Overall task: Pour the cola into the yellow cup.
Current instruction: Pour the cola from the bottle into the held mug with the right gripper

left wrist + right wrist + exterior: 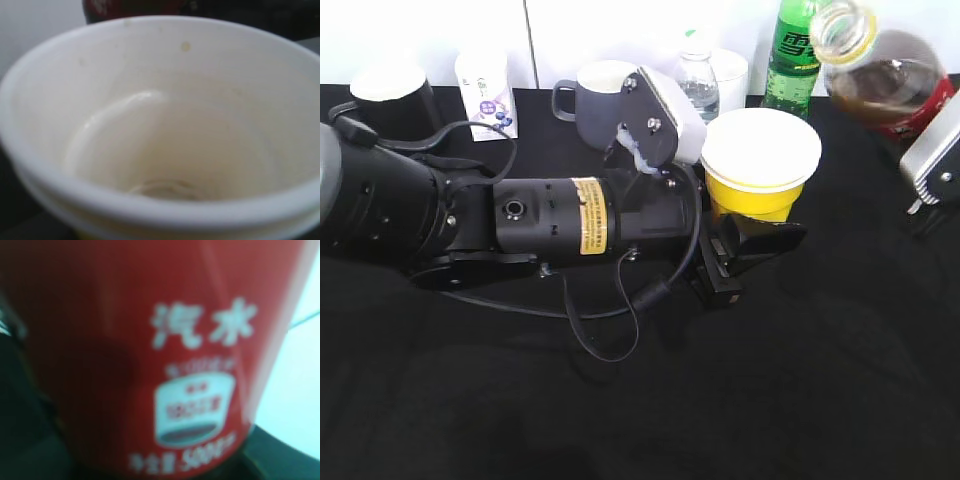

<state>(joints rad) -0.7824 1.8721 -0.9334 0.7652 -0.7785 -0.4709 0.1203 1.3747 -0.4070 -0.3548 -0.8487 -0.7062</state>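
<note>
The yellow cup (756,190), white inside, is held at centre right above the black table. My left gripper (758,238) is shut around its lower part. The left wrist view looks down into the cup (160,150), which appears empty. The cola (892,85), uncapped, is tilted left in the air at the top right. Its open mouth is above and right of the cup's rim, and no stream shows. My right gripper (932,162) holds the cola by its red label (150,355), which fills the right wrist view and hides the fingers. The cola's red label shows past the cup's far rim (130,7).
A green soda bottle (790,55), a small water bottle (698,82) and a white cup (732,68) stand behind the yellow cup. A grey mug (592,102), a white carton (486,95) and a black mug (390,98) line the back left. The left arm (500,215) lies across the middle.
</note>
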